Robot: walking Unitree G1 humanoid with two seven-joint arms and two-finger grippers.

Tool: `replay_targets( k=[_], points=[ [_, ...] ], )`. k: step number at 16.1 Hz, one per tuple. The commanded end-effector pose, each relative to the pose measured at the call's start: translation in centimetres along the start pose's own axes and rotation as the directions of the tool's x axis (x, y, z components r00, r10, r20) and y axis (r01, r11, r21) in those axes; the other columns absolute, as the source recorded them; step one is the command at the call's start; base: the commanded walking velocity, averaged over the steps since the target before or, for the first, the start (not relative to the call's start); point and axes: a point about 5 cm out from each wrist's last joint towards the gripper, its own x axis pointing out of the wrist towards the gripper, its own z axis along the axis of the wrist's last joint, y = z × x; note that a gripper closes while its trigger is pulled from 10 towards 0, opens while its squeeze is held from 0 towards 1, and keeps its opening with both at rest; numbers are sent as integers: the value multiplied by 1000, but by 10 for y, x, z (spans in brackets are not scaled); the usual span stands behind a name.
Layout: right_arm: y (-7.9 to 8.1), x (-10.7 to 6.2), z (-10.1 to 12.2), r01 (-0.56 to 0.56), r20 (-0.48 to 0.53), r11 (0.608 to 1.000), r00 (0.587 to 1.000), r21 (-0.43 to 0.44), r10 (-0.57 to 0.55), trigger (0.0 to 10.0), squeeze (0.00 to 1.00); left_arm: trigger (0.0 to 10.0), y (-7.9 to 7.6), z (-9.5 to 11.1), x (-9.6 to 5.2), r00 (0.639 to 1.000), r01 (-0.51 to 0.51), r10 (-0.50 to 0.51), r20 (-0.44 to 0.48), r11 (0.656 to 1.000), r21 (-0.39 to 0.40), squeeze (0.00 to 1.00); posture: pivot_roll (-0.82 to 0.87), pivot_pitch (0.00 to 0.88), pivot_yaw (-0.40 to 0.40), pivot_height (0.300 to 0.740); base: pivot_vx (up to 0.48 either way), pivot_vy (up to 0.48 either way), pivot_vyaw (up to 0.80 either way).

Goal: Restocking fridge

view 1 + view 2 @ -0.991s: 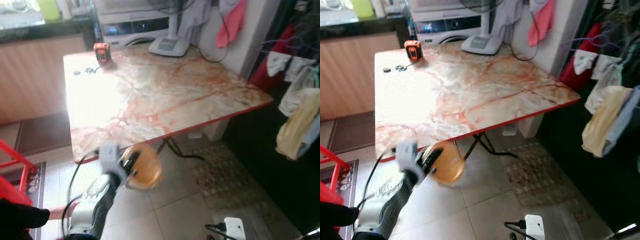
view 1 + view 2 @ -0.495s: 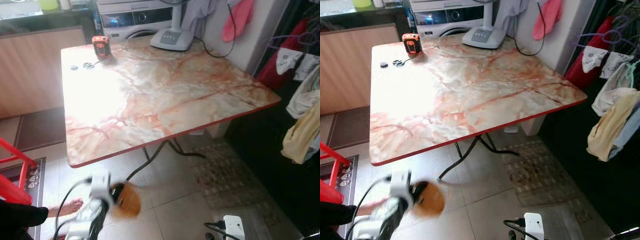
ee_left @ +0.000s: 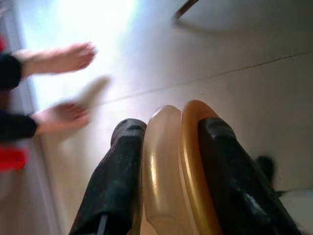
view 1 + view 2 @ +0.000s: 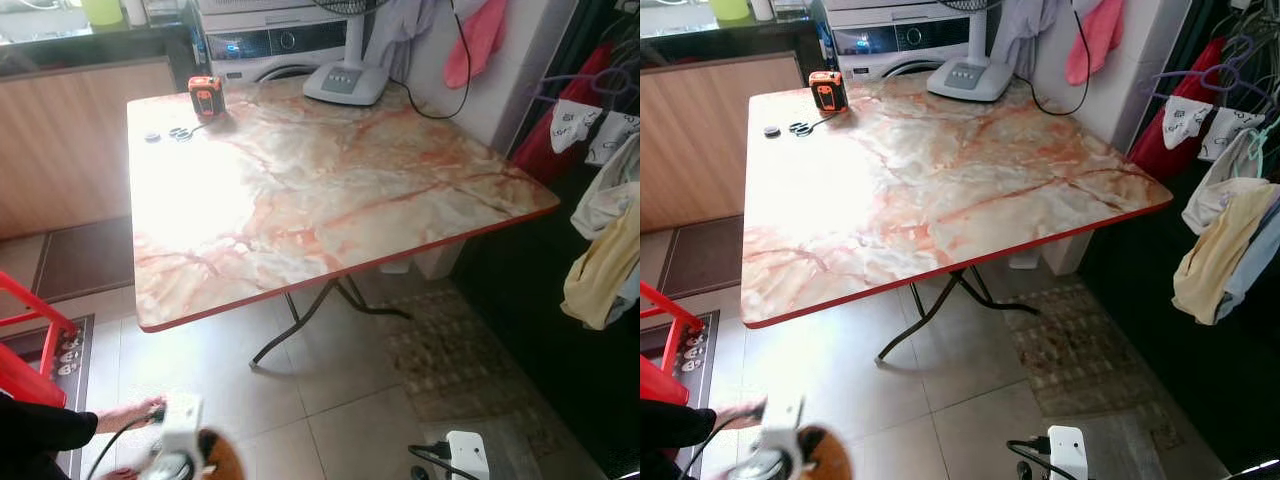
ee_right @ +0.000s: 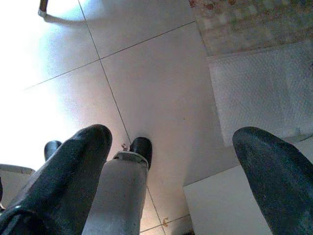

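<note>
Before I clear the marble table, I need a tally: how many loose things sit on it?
4: orange tape measure, a small dark disc and scissors at the far left corner, and a fan base at the far edge.

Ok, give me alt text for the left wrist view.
The left claw is shut on an amber bowl, held edge-on above a pale tiled floor. A person's blurred feet show beside it.

Glossy marble-look table, tiled floor
</note>
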Motion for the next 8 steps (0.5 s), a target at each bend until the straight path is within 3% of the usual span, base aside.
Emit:
replay_targets(
  k=[1,2,4,6,8],
  points=[
    [0,0,-3,1,-8,1000,1000,8,-1,10000,0,10000,9,-4,0,998,-58,58,-12,998,33,0,-107,22,-18,740,0,0,0],
    [0,0,-3,0,-9,1000,1000,7,1,10000,0,10000,21,-13,-2,988,-143,145,-46,988,61,0,-104,21,-19,740,0,0,0],
    [0,0,-3,-1,-9,1000,1000,7,1,10000,0,10000,29,-16,-3,979,-191,193,-58,981,41,0,-102,18,-16,740,0,0,0],
    [1,0,-3,-2,-8,1000,1000,8,2,10000,0,10000,28,-16,-3,981,-182,184,-60,982,46,0,-103,15,-13,740,0,0,0],
    [1,0,-3,-2,-8,1000,1000,10,2,10000,0,10000,17,-8,0,987,-154,156,-32,987,51,0,-101,9,-12,740,0,0,0]
  ],
)
